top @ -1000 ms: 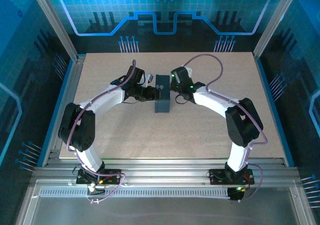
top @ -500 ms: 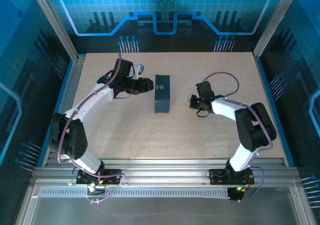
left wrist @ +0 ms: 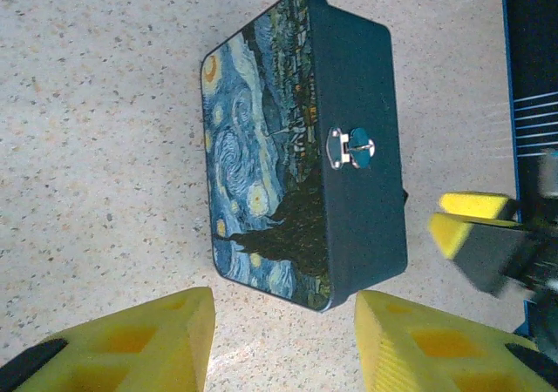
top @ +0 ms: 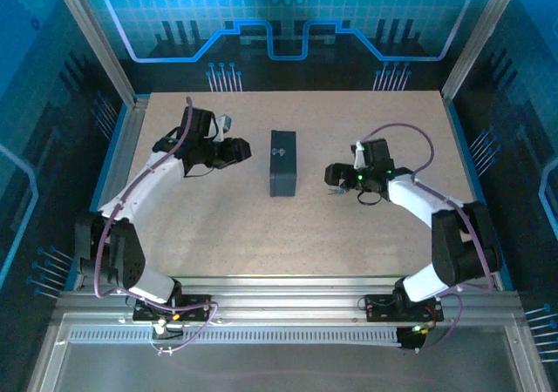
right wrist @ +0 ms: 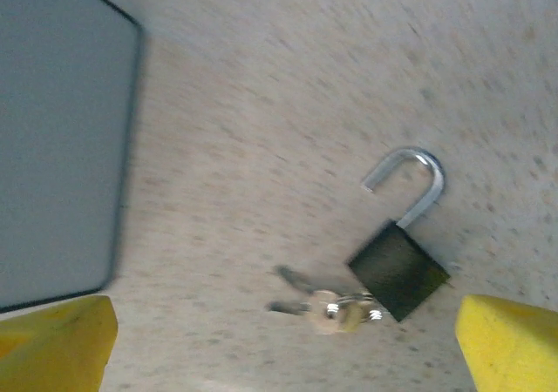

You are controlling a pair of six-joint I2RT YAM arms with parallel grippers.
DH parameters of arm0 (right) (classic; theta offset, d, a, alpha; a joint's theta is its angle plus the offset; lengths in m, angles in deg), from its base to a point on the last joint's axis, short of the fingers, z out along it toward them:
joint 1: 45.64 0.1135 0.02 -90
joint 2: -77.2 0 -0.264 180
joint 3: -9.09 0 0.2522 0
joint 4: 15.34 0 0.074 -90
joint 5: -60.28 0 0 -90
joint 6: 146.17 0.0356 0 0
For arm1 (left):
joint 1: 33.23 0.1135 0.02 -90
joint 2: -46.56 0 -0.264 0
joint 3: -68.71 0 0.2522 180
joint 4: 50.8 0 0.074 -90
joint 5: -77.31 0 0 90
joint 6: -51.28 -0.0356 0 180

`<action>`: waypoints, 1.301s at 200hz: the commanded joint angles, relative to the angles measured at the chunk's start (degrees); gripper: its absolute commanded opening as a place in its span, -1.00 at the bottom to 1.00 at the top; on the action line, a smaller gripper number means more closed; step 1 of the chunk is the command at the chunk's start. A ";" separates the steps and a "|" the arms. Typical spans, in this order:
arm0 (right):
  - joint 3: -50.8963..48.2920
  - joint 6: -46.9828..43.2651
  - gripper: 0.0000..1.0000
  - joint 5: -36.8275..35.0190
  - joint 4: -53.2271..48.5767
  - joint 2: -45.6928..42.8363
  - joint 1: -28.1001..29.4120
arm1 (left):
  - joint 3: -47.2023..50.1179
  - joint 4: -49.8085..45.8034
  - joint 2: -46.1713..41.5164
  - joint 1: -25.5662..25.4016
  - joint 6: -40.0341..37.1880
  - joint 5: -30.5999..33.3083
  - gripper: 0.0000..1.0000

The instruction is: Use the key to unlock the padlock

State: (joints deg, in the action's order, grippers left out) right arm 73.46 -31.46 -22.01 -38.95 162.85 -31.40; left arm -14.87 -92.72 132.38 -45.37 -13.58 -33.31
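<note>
Top external view puts the left gripper point(top: 242, 151) at left, jaws half apart and empty, facing the tin point(top: 282, 176) at centre, probably standing clear. Right wrist view has the right gripper point(right wrist: 279, 348) spread wide, holding nothing, over the padlock point(right wrist: 399, 272) lying lower right on the table. Its shackle is sprung and the key point(right wrist: 336, 309) is at its base, so it looks unlocked.

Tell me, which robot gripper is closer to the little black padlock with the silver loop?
Right. The right gripper hovers open just above the small black padlock. The left gripper is farther off, beyond the dark rectangular painted tin.
</note>
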 commanded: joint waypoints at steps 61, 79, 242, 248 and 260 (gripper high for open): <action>17.90 5.93 1.00 -9.82 -12.97 2.24 17.60 | 2.59 -2.75 -3.05 0.54 1.12 4.18 -0.08; 21.19 6.70 1.00 -10.93 -13.53 6.13 19.87 | 2.59 -2.96 -3.31 0.54 1.33 4.23 -0.08; 35.41 7.88 0.77 -13.62 -17.54 23.61 24.72 | 4.24 -3.32 -4.72 1.14 0.43 3.27 -0.09; 34.92 8.11 0.71 -13.20 -17.08 23.45 24.61 | 4.18 -3.47 -4.82 1.21 0.39 3.38 -0.09; 33.37 8.87 0.63 -11.80 -15.25 22.84 24.27 | 4.25 -3.78 -5.00 1.24 0.21 3.79 -0.09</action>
State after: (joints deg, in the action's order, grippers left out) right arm 108.34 -24.14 -36.11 -54.60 185.38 -7.08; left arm -11.53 -95.24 129.32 -44.93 -13.16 -29.88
